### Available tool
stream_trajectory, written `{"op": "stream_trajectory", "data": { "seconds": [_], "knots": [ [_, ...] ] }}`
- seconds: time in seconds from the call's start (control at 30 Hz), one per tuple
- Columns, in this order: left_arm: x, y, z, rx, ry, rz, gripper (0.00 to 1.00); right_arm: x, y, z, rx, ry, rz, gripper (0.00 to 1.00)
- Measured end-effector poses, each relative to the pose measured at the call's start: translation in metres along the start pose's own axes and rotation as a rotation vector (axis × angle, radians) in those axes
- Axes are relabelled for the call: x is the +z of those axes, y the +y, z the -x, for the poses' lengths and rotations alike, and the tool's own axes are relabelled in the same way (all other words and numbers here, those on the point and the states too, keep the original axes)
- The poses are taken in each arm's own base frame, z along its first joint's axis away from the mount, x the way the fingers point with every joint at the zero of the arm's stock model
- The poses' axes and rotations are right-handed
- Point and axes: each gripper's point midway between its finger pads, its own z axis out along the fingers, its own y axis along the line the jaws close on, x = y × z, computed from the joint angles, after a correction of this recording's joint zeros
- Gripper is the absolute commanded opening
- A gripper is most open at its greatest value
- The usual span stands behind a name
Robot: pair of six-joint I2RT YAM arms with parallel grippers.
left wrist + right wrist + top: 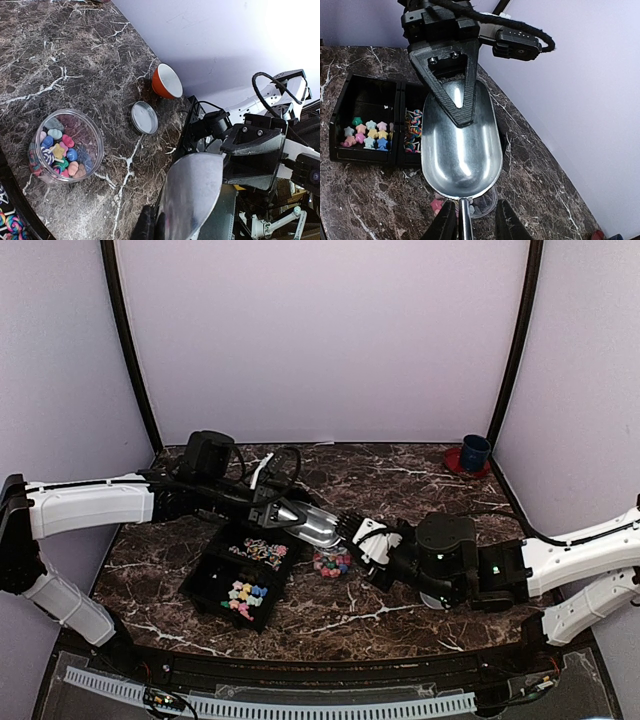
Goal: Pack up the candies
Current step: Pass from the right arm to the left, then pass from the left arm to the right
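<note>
Right wrist: left hand (461, 117) clamps the scoop (465, 155).

Candies (60, 150) multicoloured, heaped in jar (95, 130); pastel stars (366, 135), swirl pieces (412, 131) in tray (365, 156) compartments.

A mirror-polished metal scoop (462, 150) gleams against the matt black plastic of the left pincer (462, 117), above a glossy worktop (400, 480) patterned like dark brown marble with white veins. The black tray (370, 97) is smooth, shiny plastic, its pastel star candies (367, 134) chalky and matt beside glossier striped ones, while the jar (97, 150) is clear and see-through, plastic or glass. Nearby lie 1 dull brushed-metal lid (144, 117) and 1 glazed-looking orange bowl (167, 81), white and glossy inside.
</note>
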Motion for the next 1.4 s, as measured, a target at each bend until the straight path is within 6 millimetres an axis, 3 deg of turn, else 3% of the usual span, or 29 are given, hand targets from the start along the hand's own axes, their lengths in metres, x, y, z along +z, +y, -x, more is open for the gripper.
{"op": "stream_trajectory", "data": {
  "seconds": [0.63,0.8,1.0,1.07,1.27,1.4],
  "knots": [
    [0.001,-0.004,-0.003,-0.009,0.007,-0.039,0.0,0.003,0.009,-0.002,-0.027,0.003,0.03,0.11],
    [0.001,-0.003,-0.006,-0.012,0.014,-0.045,0.0,0.002,0.013,-0.003,-0.042,0.003,0.048,0.0],
    [0.001,-0.003,-0.007,-0.016,0.013,-0.049,0.0,0.003,0.013,-0.003,-0.047,0.003,0.05,0.0],
    [0.001,-0.003,-0.006,-0.016,0.013,-0.049,0.08,0.003,0.013,-0.003,-0.045,0.002,0.049,0.0],
    [-0.002,-0.002,-0.002,-0.02,0.0,-0.05,0.47,0.002,0.01,-0.001,-0.005,-0.004,0.034,0.0],
    [-0.011,0.005,0.004,-0.025,-0.027,-0.023,0.61,0.0,0.006,0.003,0.034,-0.012,0.023,0.0]
  ]
}}
